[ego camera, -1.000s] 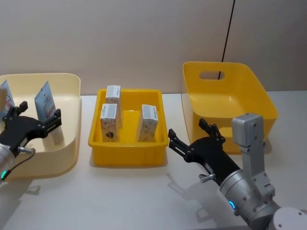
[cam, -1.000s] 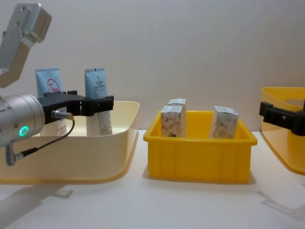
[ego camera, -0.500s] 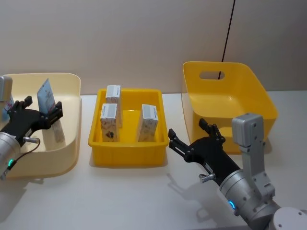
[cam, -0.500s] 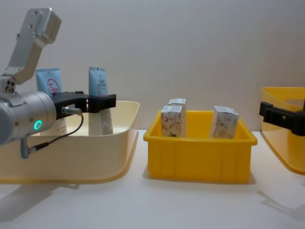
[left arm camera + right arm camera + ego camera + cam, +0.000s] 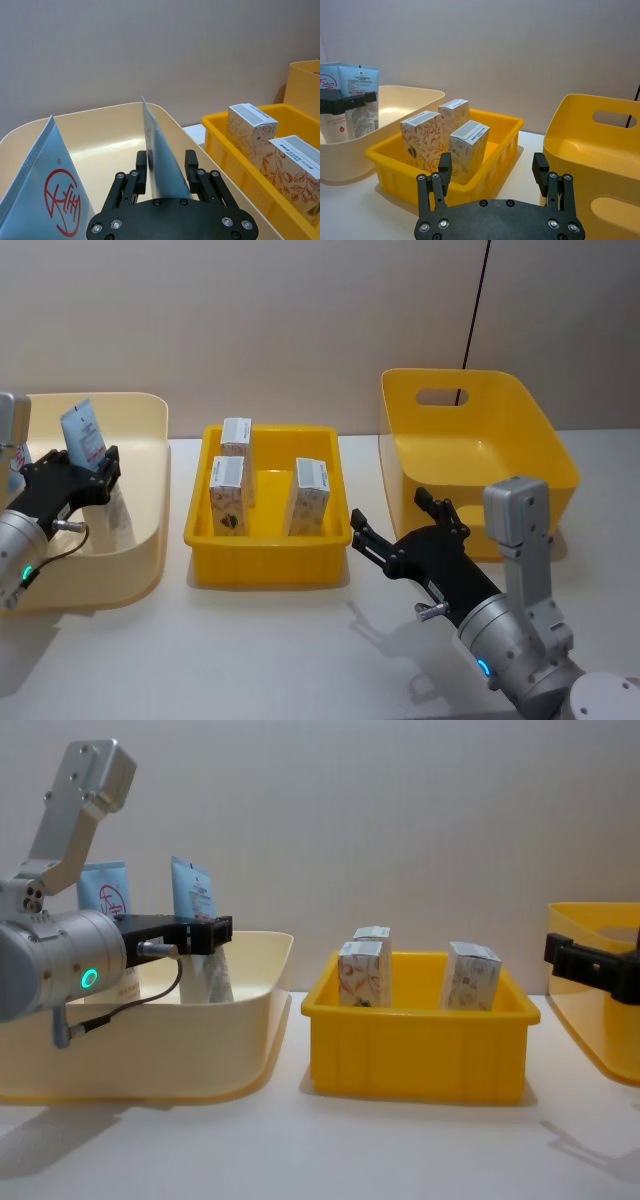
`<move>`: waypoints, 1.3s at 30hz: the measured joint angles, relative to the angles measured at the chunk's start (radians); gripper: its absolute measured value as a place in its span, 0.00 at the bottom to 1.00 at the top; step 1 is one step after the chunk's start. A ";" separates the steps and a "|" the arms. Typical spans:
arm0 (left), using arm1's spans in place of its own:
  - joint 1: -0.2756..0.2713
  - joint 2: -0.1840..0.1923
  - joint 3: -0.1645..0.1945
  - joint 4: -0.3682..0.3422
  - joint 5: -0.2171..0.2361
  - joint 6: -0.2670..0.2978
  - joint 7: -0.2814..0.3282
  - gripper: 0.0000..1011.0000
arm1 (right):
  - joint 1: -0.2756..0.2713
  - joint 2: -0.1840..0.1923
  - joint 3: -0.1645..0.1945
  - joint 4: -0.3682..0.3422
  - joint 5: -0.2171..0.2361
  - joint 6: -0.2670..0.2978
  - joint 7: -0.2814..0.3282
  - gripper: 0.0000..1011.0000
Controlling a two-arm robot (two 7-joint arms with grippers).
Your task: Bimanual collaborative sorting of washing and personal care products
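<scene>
My left gripper (image 5: 78, 475) is shut on a pale blue-grey squeeze tube (image 5: 83, 430) inside the cream bin (image 5: 110, 575) at the left. The tube (image 5: 193, 896) leans to one side, and the left wrist view shows it edge-on (image 5: 161, 167) between the fingers. A second tube with a red round mark (image 5: 105, 892) stands to the left of it in the same bin (image 5: 57, 200). Three white cartons with orange-red patterns (image 5: 227, 495) (image 5: 308, 495) (image 5: 236, 438) stand in the middle yellow tray (image 5: 265, 560). My right gripper (image 5: 392, 510) hovers open in front of the tray's right end (image 5: 492, 167).
A large yellow bin with a handle slot (image 5: 480, 455) stands at the right, beside my right gripper. A wall rises close behind all the containers. White table surface lies in front of them.
My left gripper has shifted left and back inside the cream bin with the tube, which now tilts more. The right arm and the cartons have not moved.
</scene>
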 joint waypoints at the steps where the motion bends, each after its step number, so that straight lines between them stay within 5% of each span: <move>1: -0.002 -0.001 0.000 0.002 0.000 0.000 0.000 0.48 | 0.000 0.000 0.000 0.000 0.000 0.000 0.000 0.99; 9: -0.007 -0.005 0.000 0.010 0.001 0.000 -0.001 0.27 | 0.000 0.000 0.000 0.000 0.000 0.000 0.000 0.99; 22: -0.015 -0.008 -0.002 0.027 0.000 -0.012 -0.024 0.25 | 0.000 0.000 0.000 0.000 0.000 0.000 0.000 0.99; 39: -0.080 -0.012 -0.012 0.088 -0.008 -0.101 -0.120 0.25 | 0.000 0.000 0.000 0.000 0.000 0.000 0.000 0.99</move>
